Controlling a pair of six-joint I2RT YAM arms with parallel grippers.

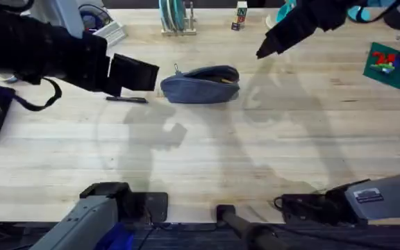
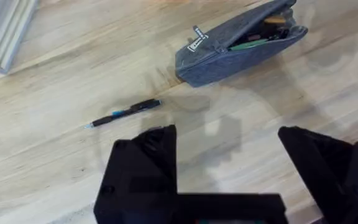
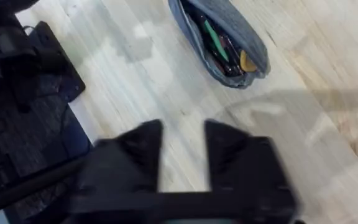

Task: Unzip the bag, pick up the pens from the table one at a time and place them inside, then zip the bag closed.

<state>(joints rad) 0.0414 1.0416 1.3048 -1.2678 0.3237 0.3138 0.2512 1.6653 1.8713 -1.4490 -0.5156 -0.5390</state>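
With the bag [image 2: 241, 46] unzipped and holding pens, one pen [image 2: 124, 114] lies on the table [image 1: 207, 160]; left gripper [image 2: 225, 158] hovers spread, needs descent; right gripper [image 3: 182, 146] parted, empty.

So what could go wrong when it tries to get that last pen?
The pen is thin and lies flat on the table, so the open left gripper might slip off it or flick it away. The bag is open but already holds several things, so the pen could catch on its opening. The bag might also slide when nudged.
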